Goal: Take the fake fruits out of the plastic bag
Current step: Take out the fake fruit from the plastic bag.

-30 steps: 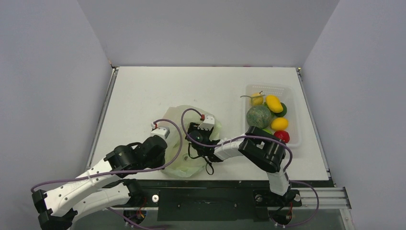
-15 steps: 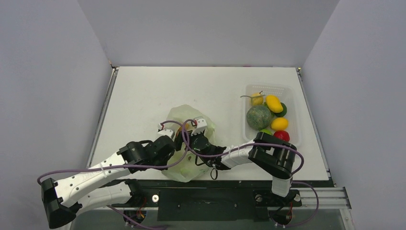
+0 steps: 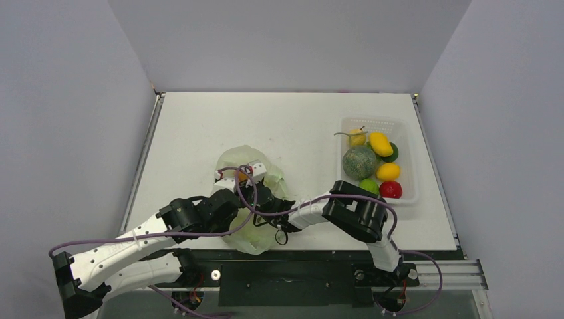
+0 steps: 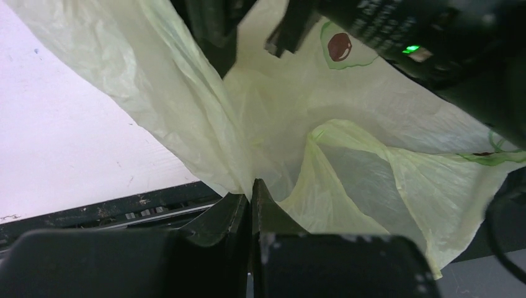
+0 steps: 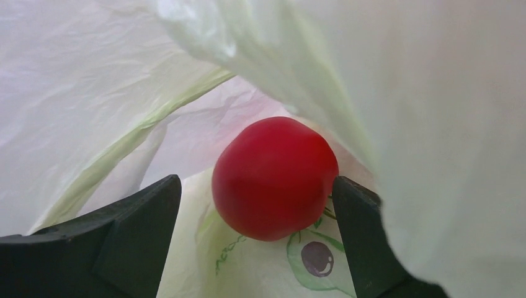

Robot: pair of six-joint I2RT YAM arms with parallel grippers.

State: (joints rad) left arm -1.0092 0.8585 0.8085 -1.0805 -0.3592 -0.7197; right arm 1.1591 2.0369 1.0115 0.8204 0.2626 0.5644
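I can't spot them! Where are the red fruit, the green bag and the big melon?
red fruit (image 5: 275, 177): right wrist view, middle of its shiny front.
plastic bag (image 4: 186, 112): left wrist view, crinkly side wall.
melon (image 3: 360, 161): top view, its mottled top.

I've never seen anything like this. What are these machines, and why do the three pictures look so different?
They are two robot arms bolted at the edge of a table. The wide picture looks down from above; the other two come from cameras on the wrists. The left gripper is pinched shut on a pale green plastic bag. The right gripper is inside the bag, fingers open either side of a red fake fruit. A white basket on the table holds a melon and smaller fruits.
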